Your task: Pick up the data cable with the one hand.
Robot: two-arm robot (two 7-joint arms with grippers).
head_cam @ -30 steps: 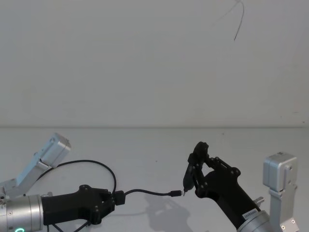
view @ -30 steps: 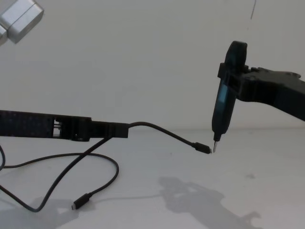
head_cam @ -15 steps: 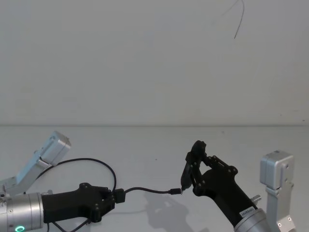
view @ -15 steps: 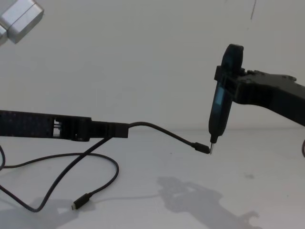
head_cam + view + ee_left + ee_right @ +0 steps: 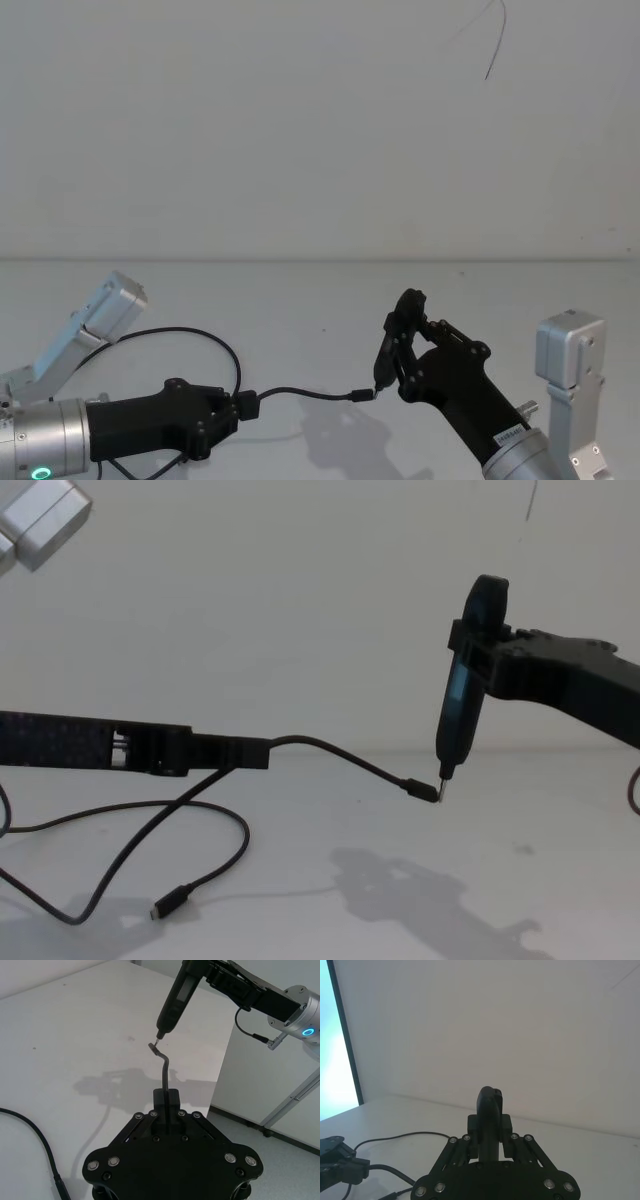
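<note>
Cable (image 5: 330, 755) hangs from my left tool (image 5: 245, 752), which is clamped on it near one plug and holds that end above the white desk (image 5: 520, 880). I see the rest loop down onto the desk, its far plug lying flat. My right tool (image 5: 405, 350) grips an upright pen-like tool; its metal tip meets the raised plug.

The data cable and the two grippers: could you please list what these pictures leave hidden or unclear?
- The data cable: its loop runs off the chest view's left edge.
- Left gripper: how hard its fingers pinch the cord does not show.
- Right gripper: whether the pen-like tool tip touches the cable's plug is too small to tell.
</note>
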